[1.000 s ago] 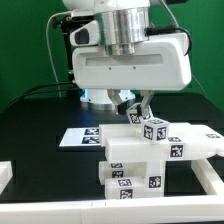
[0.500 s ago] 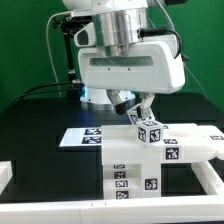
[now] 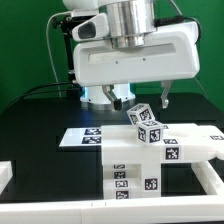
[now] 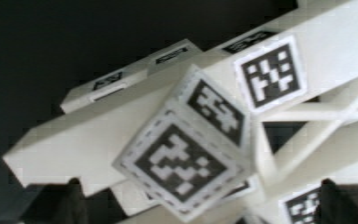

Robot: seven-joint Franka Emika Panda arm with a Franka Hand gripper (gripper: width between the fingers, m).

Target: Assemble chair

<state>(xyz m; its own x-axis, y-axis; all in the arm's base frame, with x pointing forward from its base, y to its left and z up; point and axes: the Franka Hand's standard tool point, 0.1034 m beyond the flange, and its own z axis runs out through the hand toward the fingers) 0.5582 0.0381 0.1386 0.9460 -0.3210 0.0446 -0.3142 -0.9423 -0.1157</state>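
White chair [image 3: 150, 150] block's tags show in the wrist view; exterior view shows fingers [image 3: 140, 100] apart.

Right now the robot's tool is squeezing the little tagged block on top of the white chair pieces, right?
No. In the exterior view the tool hangs above the little tagged block, not squeezing it. The block does sit on top of the white chair pieces.

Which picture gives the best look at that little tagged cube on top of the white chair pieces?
The wrist view: the small cube sits in the middle of the picture, its tags large and sharp. The exterior view shows the same cube tiny, tilted on the stacked parts under the fingers.
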